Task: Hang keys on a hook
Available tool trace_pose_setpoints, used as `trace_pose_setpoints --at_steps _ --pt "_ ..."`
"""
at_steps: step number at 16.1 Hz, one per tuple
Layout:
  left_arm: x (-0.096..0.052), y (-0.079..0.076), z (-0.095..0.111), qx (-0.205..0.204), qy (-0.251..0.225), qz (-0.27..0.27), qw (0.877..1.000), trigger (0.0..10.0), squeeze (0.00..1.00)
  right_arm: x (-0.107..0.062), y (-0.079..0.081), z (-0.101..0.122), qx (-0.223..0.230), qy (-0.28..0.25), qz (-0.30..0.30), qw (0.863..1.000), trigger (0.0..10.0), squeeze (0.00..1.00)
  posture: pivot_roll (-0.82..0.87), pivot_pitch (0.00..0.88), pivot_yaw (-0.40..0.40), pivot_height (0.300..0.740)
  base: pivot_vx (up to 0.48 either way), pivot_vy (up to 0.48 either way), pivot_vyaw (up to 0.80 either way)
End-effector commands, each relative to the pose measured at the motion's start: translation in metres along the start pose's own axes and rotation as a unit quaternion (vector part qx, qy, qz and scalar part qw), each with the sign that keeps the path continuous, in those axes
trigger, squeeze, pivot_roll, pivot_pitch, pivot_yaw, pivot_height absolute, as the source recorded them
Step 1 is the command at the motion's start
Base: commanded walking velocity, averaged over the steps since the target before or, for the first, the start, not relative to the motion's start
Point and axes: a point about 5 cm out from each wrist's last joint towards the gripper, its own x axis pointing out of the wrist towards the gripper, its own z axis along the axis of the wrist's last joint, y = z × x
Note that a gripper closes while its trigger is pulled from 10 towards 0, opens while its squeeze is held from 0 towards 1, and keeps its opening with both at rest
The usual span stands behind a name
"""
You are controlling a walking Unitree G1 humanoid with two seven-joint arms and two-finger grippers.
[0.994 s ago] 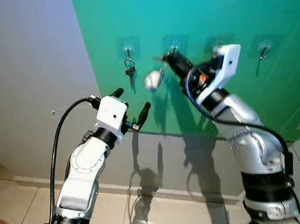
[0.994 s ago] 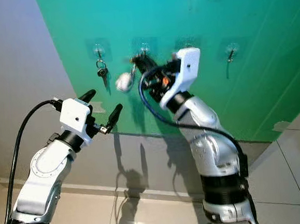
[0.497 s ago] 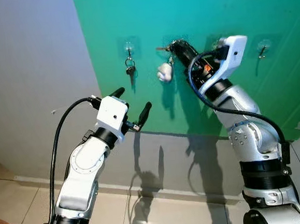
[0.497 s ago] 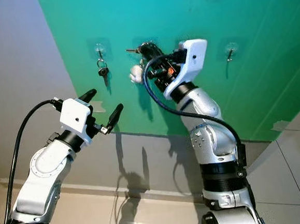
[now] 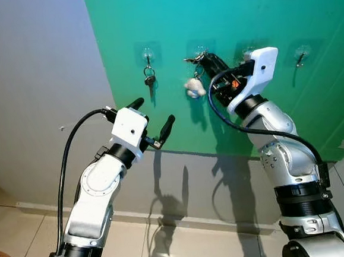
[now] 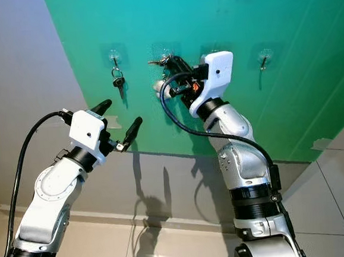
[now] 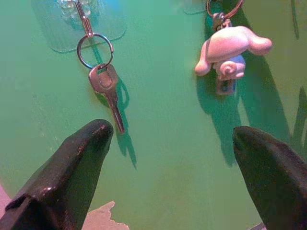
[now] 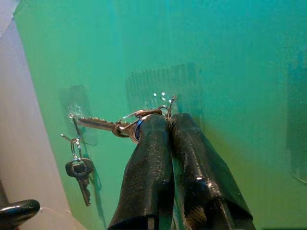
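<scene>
My right gripper is raised against the green wall at the second clear hook, shut on a key ring. A silver key sticks out sideways from the ring. The white plush charm dangles below it. I cannot tell whether the ring sits over the hook. The leftmost hook holds another ring with a single key. My left gripper is open and empty, held lower and to the left, short of the wall.
Two more clear hooks are stuck to the green wall on the right: one just behind my right wrist, one farther right. A grey wall adjoins on the left, with tiled floor below.
My right gripper stayed at the second hook with the keys, shifting only slightly. The charm swung in under it. The left arm barely moved.
</scene>
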Motion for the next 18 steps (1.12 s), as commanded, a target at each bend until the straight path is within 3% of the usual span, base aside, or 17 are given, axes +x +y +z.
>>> trace_pose_setpoints --at_steps 1,3,5,8,13,14,15,16,18 --pt "0.003 -0.001 0.001 0.011 -0.002 -0.009 1.0 10.0 0.0 -0.004 -0.007 -0.002 -0.011 0.003 -0.017 1.0 10.0 0.0 -0.03 0.0 0.01 0.74 0.0 0.0 0.0" --pt "0.002 0.0 0.004 0.012 -0.01 -0.006 1.0 10.0 0.0 -0.012 -0.01 -0.003 -0.011 0.003 -0.032 0.999 10.0 0.0 -0.03 0.0 0.008 0.74 0.0 0.0 0.0" --pt "0.003 -0.002 0.012 -0.019 -0.043 -0.019 0.999 10.0 0.0 -0.017 -0.012 -0.003 -0.006 0.001 -0.048 0.999 10.0 0.0 -0.04 0.0 0.008 0.74 0.0 0.0 0.0" --pt "0.002 -0.013 0.023 -0.06 -0.076 -0.087 0.991 10.0 0.0 -0.026 -0.012 -0.009 -0.003 0.008 -0.061 0.998 10.0 0.0 -0.04 0.0 0.015 0.74 0.0 0.0 0.0" --pt "0.004 -0.013 0.022 -0.06 -0.072 -0.099 0.991 10.0 0.0 -0.033 -0.005 -0.015 0.007 0.018 -0.064 0.998 10.0 0.0 -0.05 0.0 0.024 0.74 0.0 0.0 0.0" --pt "0.003 -0.012 0.021 -0.061 -0.071 -0.1 0.991 10.0 0.0 -0.034 -0.003 -0.016 0.022 0.018 -0.057 0.998 10.0 0.32 -0.05 0.0 0.023 0.74 0.0 0.0 0.0" --pt "0.003 -0.012 0.021 -0.061 -0.07 -0.101 0.991 10.0 0.0 -0.035 -0.001 -0.017 0.033 0.016 -0.052 0.998 10.0 0.32 -0.05 0.0 0.023 0.74 0.0 0.0 0.0" --pt "0.002 -0.012 0.021 -0.061 -0.07 -0.1 0.991 10.0 0.0 -0.035 0.0 -0.017 0.041 0.014 -0.048 0.998 10.0 1.0 -0.05 0.0 0.02 0.74 0.0 0.0 0.0" --pt "0.001 -0.011 0.02 -0.057 -0.068 -0.094 0.992 10.0 0.0 -0.041 0.004 -0.022 0.053 0.024 -0.038 0.998 10.0 1.0 -0.05 0.0 0.018 0.74 0.0 0.0 0.0"
